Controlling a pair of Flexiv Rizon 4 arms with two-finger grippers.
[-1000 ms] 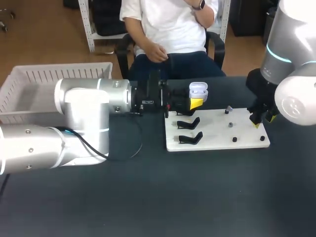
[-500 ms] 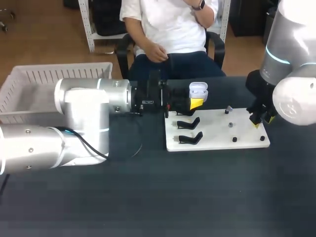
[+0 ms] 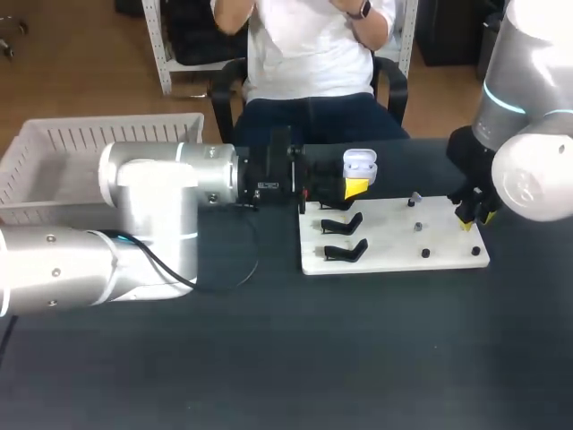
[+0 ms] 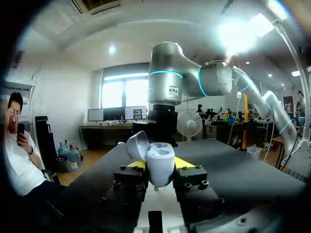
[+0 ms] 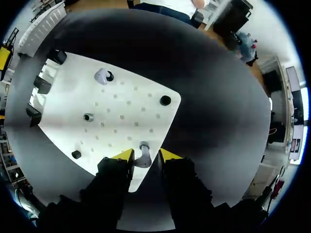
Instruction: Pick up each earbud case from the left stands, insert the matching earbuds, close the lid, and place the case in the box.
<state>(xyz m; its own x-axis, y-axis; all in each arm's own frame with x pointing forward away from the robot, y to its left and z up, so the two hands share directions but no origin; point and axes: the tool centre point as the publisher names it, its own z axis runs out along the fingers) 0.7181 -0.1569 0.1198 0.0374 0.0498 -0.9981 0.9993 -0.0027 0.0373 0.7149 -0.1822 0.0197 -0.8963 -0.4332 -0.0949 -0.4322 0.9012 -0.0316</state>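
The left gripper (image 3: 355,187) is clenched on the open-lidded white plastic earbud case (image 3: 360,163), at centre frame over the upper left corner of the white rectangular pegboard (image 3: 394,237). The right gripper (image 5: 144,155) is closing around a small white earbud (image 5: 143,158) at the board's edge. The dark table (image 3: 358,358) stretches wide across the lower frame. Three black curved stands (image 3: 345,251) sit on the board's left side, and a white slatted basket (image 3: 107,125) is at upper left.

a dark matte table (image 3: 358,358) carries a flat white pegboard (image 3: 394,255) right of its middle. a white slatted plastic basket (image 3: 107,134) sits at its far left.

White earbud case (image 4: 159,160), lid open, upright in left hand (image 4: 161,164); earbud (image 5: 144,156) on white board (image 5: 126,111).
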